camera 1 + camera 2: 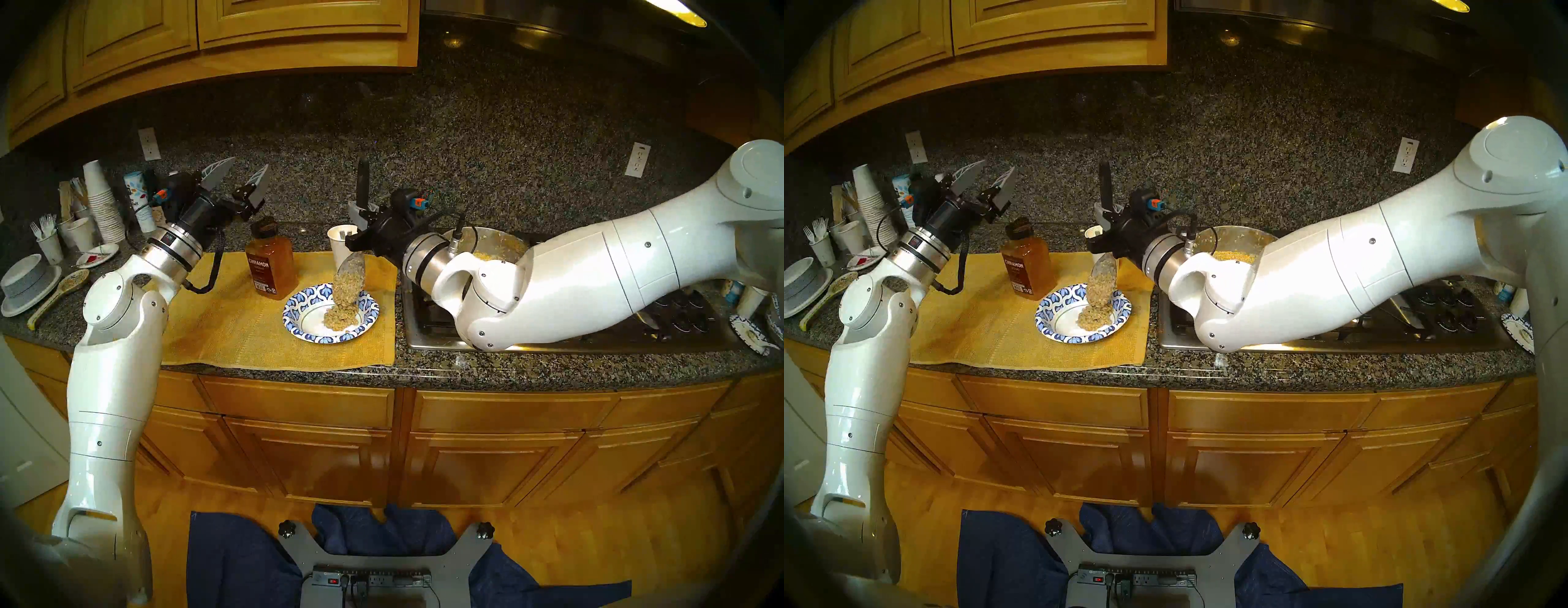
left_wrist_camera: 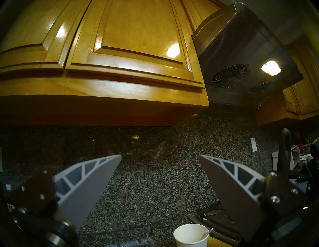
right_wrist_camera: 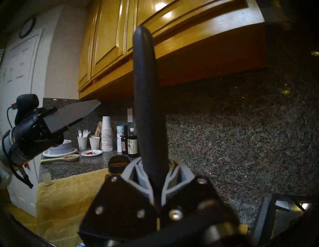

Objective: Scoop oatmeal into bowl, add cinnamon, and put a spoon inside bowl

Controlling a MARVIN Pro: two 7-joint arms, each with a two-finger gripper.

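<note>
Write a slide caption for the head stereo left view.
Right gripper tips a ladle of oatmeal into the blue-patterned bowl; left gripper waits open.

Right gripper [image 3: 153,179] clamped tight on the dark ladle handle [image 3: 146,96], which stands upright through mid-frame. Left of the handle: cinnamon [image 3: 118,162] cap peeking just beside the fingers [image 3: 131,174], yellow mat [image 3: 69,194] below, dark bottles [image 3: 132,143], stacked cups [image 3: 106,134], left gripper [image 3: 69,115] well apart.
</note>
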